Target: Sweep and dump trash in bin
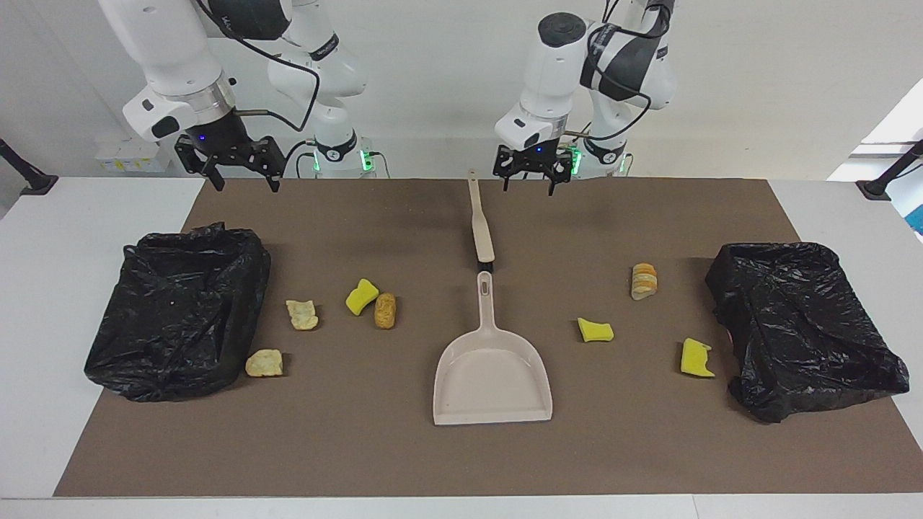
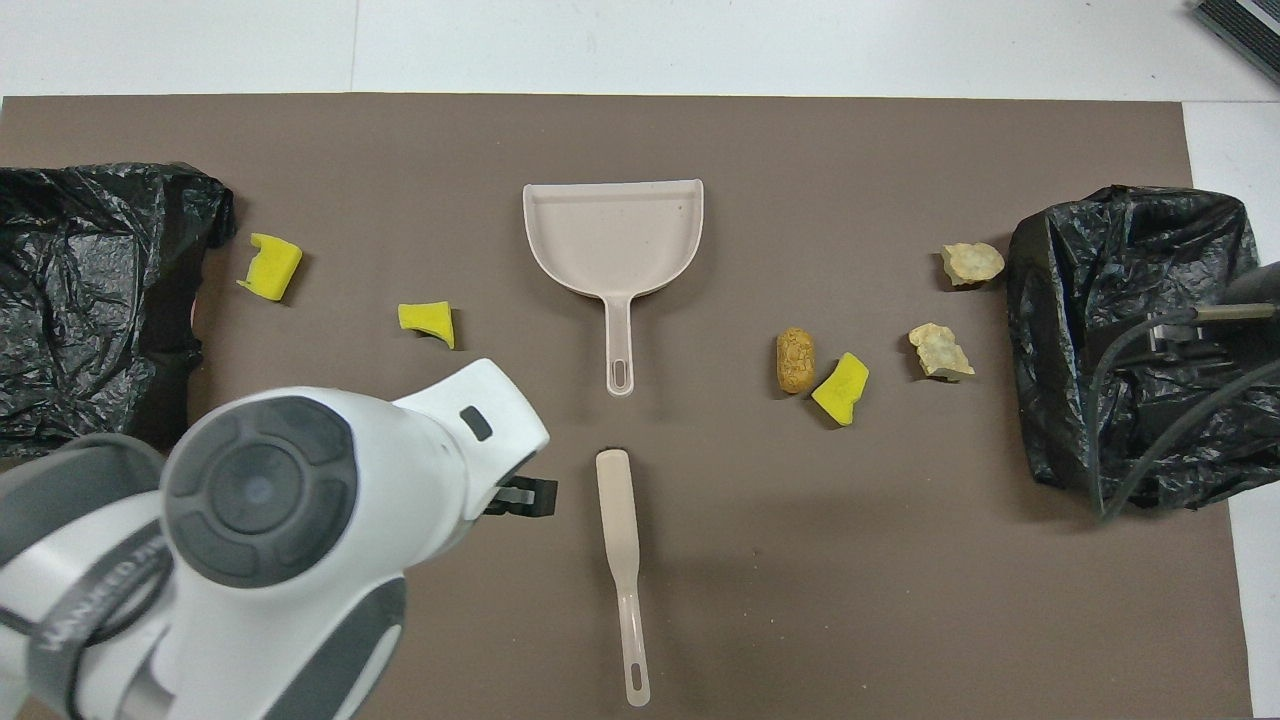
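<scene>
Beige brush (image 1: 480, 220) lying mid-mat by robots' edge, left gripper (image 1: 529, 180) hovering beside it, fingers apart; should be centring over handle, dropping straight. Right gripper (image 1: 234, 171) waiting, fingers apart. Trash (image 1: 384, 310) sitting scattered toward both bins (image 1: 179, 310)
</scene>
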